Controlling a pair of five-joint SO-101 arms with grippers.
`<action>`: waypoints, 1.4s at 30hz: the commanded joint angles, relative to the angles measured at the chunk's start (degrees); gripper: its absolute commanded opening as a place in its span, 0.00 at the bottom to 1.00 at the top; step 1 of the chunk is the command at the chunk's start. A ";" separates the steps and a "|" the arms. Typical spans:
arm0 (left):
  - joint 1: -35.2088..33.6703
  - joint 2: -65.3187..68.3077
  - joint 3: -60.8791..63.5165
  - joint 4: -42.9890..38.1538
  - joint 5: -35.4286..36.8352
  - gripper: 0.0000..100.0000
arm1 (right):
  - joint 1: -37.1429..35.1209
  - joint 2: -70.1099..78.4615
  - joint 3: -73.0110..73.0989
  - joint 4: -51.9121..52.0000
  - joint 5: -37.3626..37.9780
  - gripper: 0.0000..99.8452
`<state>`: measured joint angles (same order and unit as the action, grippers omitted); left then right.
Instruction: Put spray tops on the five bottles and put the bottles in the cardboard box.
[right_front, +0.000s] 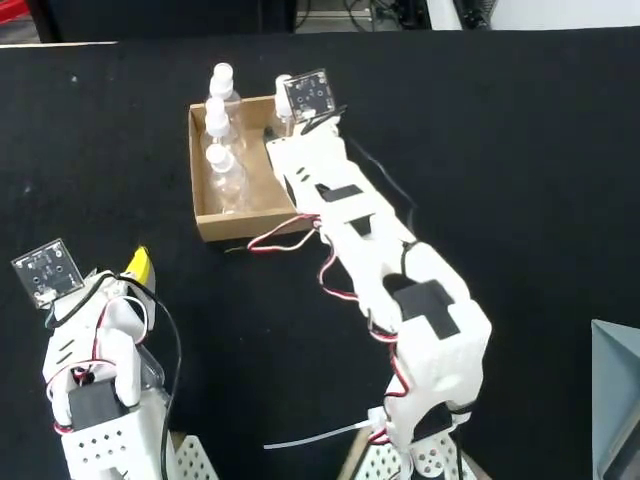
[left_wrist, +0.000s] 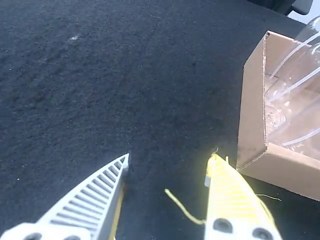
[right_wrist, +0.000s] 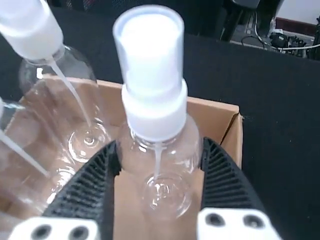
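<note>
The cardboard box (right_front: 205, 215) stands at the back centre of the black table. Three clear bottles with white spray tops (right_front: 220, 158) stand in a row along one wall inside it. My right arm (right_front: 340, 210) stretches to the box's far corner on the arm's side. There my right gripper (right_wrist: 160, 146) is shut on another clear bottle (right_wrist: 160, 175), which stands upright in the box with its spray top (right_wrist: 150, 60) on. A neighbouring bottle (right_wrist: 55, 95) stands beside it. My left gripper (left_wrist: 167, 167) is open and empty, low over the bare cloth short of the box (left_wrist: 252, 105).
A grey object (right_front: 617, 400) sits at the table's near right edge. Red and white wires (right_front: 285, 238) hang from the right arm near the box's front corner. A thin white tube (right_front: 310, 435) lies by the arm bases. Black cloth (right_front: 520, 150) spreads wide on both sides.
</note>
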<state>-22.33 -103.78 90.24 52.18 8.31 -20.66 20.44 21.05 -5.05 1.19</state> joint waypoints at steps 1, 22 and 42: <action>-0.75 -0.70 -0.48 -1.23 -0.35 0.23 | 1.23 0.04 -3.82 -1.76 -0.62 0.13; -0.75 -0.70 -0.48 -1.14 -0.35 0.23 | 1.32 0.13 -3.38 -1.32 -0.62 0.14; -0.75 -0.70 -0.48 -1.14 -0.35 0.24 | 1.05 0.13 -1.98 -1.23 -0.53 0.25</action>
<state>-22.33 -103.78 90.24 52.18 8.31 -20.75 20.88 20.97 -5.05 1.10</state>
